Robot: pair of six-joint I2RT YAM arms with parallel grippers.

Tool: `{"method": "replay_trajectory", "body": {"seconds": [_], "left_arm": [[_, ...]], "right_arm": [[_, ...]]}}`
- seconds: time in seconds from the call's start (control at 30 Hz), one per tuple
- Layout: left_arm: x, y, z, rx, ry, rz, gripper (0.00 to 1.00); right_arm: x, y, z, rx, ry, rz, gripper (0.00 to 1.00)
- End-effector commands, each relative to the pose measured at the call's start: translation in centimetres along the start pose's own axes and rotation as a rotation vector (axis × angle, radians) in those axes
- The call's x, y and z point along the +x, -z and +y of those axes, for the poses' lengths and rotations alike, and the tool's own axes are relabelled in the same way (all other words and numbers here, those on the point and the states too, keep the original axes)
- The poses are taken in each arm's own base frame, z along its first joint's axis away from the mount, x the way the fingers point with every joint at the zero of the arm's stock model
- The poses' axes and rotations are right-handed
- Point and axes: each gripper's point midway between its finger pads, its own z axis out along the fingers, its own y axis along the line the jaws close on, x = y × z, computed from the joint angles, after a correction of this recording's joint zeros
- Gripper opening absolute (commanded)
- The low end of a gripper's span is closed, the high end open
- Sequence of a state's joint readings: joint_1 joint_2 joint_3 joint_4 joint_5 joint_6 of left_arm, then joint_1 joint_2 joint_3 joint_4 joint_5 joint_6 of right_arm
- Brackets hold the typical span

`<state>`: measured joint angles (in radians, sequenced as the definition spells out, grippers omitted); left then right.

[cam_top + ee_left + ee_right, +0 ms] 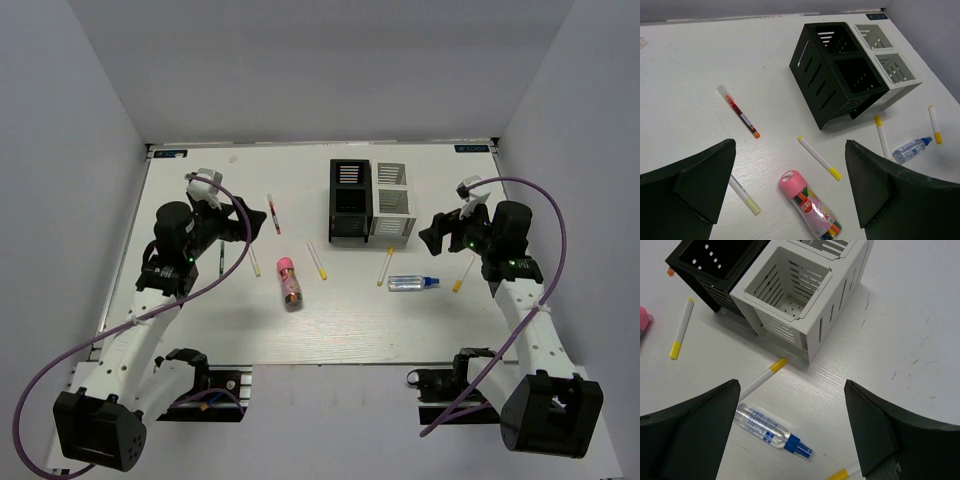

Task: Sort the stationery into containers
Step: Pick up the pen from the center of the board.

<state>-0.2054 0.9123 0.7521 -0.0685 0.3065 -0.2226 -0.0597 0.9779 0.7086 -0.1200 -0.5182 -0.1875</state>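
Observation:
The black organiser (350, 200) and the white-grey organiser (392, 200) stand joined at the table's back middle. In front lie a pink-capped tube (290, 283), a blue-capped bottle (412, 283), a red-black pen (273, 214), a black pen (221, 258) and several white-and-yellow pens (317, 261). My left gripper (245, 222) is open and empty above the table; in its wrist view the tube (807, 205) lies between its fingers. My right gripper (432, 235) is open and empty; the bottle (767, 428) and the white organiser (795, 295) show below it.
Grey walls enclose the white table (200, 330) on three sides. A white-and-yellow pen (463, 275) lies under the right arm. Purple cables loop off both arms.

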Motion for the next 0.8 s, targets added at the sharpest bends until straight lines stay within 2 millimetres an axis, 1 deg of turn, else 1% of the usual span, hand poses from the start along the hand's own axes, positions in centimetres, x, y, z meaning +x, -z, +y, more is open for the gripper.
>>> {"method": "replay_trajectory", "body": {"seconds": [0.0, 0.07, 0.13, 0.2, 0.23, 0.27, 0.3, 0.33, 0.37, 0.43, 0.47, 0.5, 0.53, 0.57, 0.6, 0.63, 0.67, 0.7, 0.73, 0.77], "left_arm": [[-0.2, 0.1, -0.5, 0.025, 0.004, -0.005, 1.0], [0.1, -0.1, -0.4, 0.023, 0.008, 0.005, 1.0], [0.3, -0.2, -0.4, 0.03, 0.011, 0.016, 1.0], [0.7, -0.5, -0.3, 0.027, 0.015, 0.027, 0.96], [1.4, -0.7, -0.1, 0.021, 0.032, 0.052, 0.95], [1.1, -0.9, -0.1, 0.022, 0.032, 0.051, 0.93], [1.7, -1.1, 0.1, 0.016, 0.04, 0.074, 0.93], [1.8, -1.4, 0.3, 0.014, 0.043, 0.084, 0.91], [2.1, -1.6, 0.4, 0.012, 0.047, 0.094, 0.82], [2.5, -2.1, 0.7, -0.005, 0.074, 0.114, 0.68], [3.3, -2.7, 1.1, -0.015, 0.096, 0.152, 0.62], [2.7, -3.2, 1.3, -0.031, 0.097, 0.156, 0.47], [3.3, -3.8, 1.1, -0.038, 0.112, 0.191, 0.41], [4.1, -4.1, 1.7, -0.071, 0.124, 0.233, 0.38], [5.1, -5.3, 2.3, -0.084, 0.139, 0.283, 0.3], [5.7, -5.9, 3.1, -0.122, 0.154, 0.309, 0.26], [6.8, -6.1, 3.7, -0.152, 0.165, 0.356, 0.21], [7.7, -7.3, 4.5, -0.182, 0.186, 0.399, 0.17], [7.6, -7.9, 4.7, -0.209, 0.192, 0.417, 0.17], [8.1, -8.4, 4.9, -0.224, 0.189, 0.438, 0.17]], "right_arm": [[-1.0, 0.2, -0.5, 0.022, -0.006, -0.023, 0.9], [-1.0, 0.3, -0.8, 0.035, 0.0, -0.021, 0.9], [-0.8, 0.4, -0.9, 0.039, 0.042, -0.024, 0.9], [-0.5, 0.7, -0.9, 0.037, 0.112, -0.03, 0.9], [-0.2, 0.7, -0.5, 0.022, 0.138, -0.034, 0.9], [0.1, 0.7, -0.6, 0.019, 0.19, -0.038, 0.9], [0.0, 0.9, -0.6, 0.025, 0.214, -0.049, 0.9], [0.4, 1.0, -0.8, 0.032, 0.241, -0.041, 0.9], [0.5, 1.1, -0.9, 0.041, 0.262, -0.037, 0.9], [1.3, 1.3, -1.3, 0.053, 0.302, -0.002, 0.9], [1.1, 1.4, -2.2, 0.102, 0.306, 0.012, 0.9], [1.2, 1.6, -2.4, 0.112, 0.314, 0.026, 0.9], [1.3, 1.6, -2.8, 0.126, 0.312, 0.031, 0.9], [1.2, 1.6, -2.6, 0.118, 0.314, 0.027, 0.9], [1.8, 1.6, -2.2, 0.097, 0.307, 0.045, 0.9], [2.2, 1.4, -1.5, 0.058, 0.296, 0.04, 0.9], [2.6, 1.2, -0.5, 0.0, 0.285, 0.032, 0.82], [2.9, 1.1, 0.1, -0.029, 0.283, 0.036, 0.19], [3.0, 0.9, 0.6, -0.064, 0.267, 0.032, 0.0], [3.0, 0.8, 0.6, -0.062, 0.236, 0.034, 0.0]]}}
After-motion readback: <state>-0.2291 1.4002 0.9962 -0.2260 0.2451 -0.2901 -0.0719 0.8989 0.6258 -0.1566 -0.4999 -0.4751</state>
